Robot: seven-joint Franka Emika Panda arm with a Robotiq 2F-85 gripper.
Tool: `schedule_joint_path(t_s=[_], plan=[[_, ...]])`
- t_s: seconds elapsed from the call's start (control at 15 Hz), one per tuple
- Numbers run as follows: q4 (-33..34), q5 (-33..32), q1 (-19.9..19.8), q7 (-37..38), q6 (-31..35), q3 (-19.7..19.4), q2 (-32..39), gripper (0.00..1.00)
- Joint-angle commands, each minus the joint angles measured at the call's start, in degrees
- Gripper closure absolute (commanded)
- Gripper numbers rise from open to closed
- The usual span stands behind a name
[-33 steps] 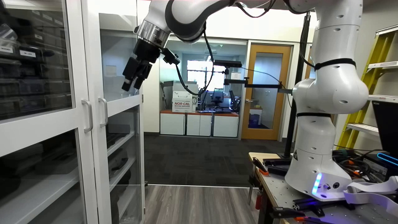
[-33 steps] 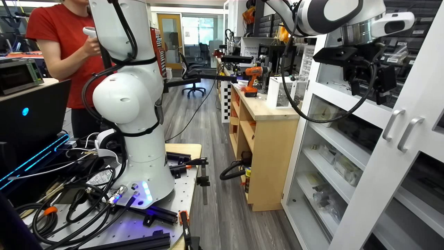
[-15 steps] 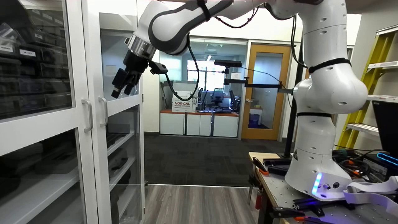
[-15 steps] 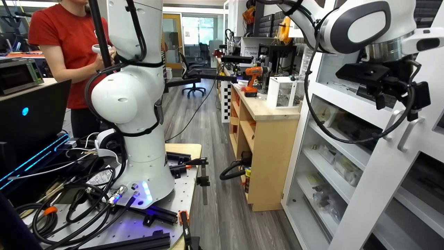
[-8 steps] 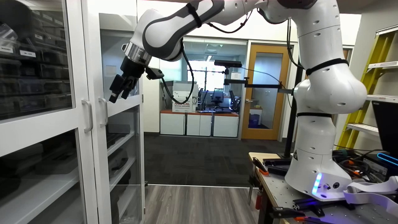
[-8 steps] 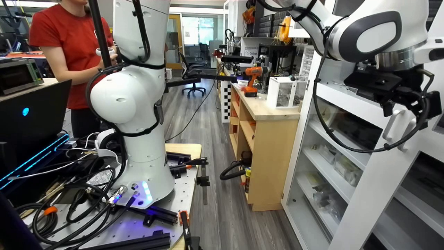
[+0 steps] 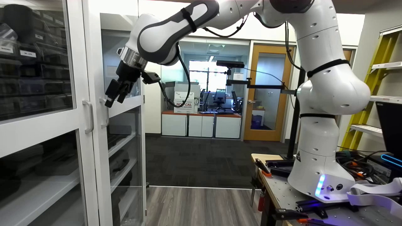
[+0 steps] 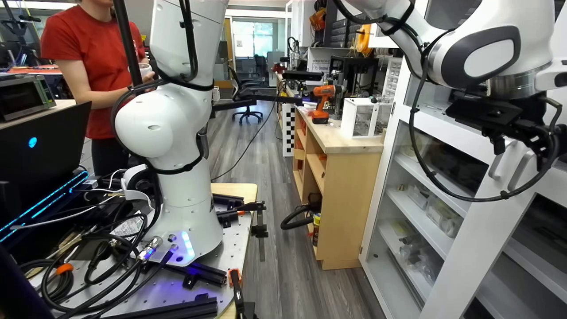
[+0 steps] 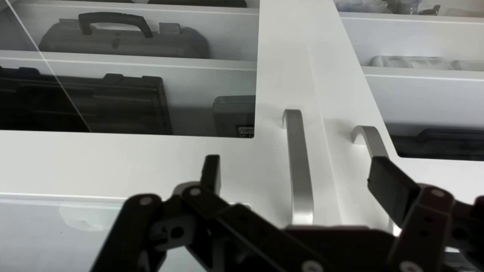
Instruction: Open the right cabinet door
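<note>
The right cabinet door point(image 7: 132, 103) is clear glass in a white frame and stands shut; part of it shows in an exterior view point(image 8: 556, 190). Its vertical bar handle point(image 7: 105, 118) is on its left edge. The wrist view appears upside down; there this door point(image 9: 113, 162) is on the left, with its handle point(image 9: 297, 151) between my fingers. My gripper point(image 7: 115, 102) is open and empty, over the handle's upper end in an exterior view. In the wrist view the gripper point(image 9: 297, 170) spans the handle; I see no contact. The gripper point(image 8: 520, 153) is partly behind its cable.
The left door's handle point(image 9: 372, 141) is close beside, partly behind one finger. The left door point(image 7: 37, 125) is shut. A workbench point(image 8: 350, 199) with an orange drill point(image 8: 323, 102) stands near the cabinet. A camera on an arm point(image 7: 230, 64) and a person in red point(image 8: 95, 57) are also in view.
My gripper has moved down and toward the cabinet, leftward in an exterior view, from above the handles to the right door's handle. The doors have not moved.
</note>
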Motion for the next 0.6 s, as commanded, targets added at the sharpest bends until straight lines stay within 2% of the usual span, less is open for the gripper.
schedule_joint_path(t_s=[0.0,0.13,0.2,0.27,0.53], plan=[[2.9,1.3,-1.7,-1.9,0.7,1.7,2.3,0.00],[3.9,1.3,-1.7,-1.8,0.6,1.9,3.2,0.00],[4.3,1.4,-1.8,-1.8,0.6,2.0,3.6,0.23],[4.8,1.4,-1.8,-1.9,0.5,2.1,4.0,0.26],[5.4,1.2,-1.8,-1.6,0.6,2.3,4.5,0.54]])
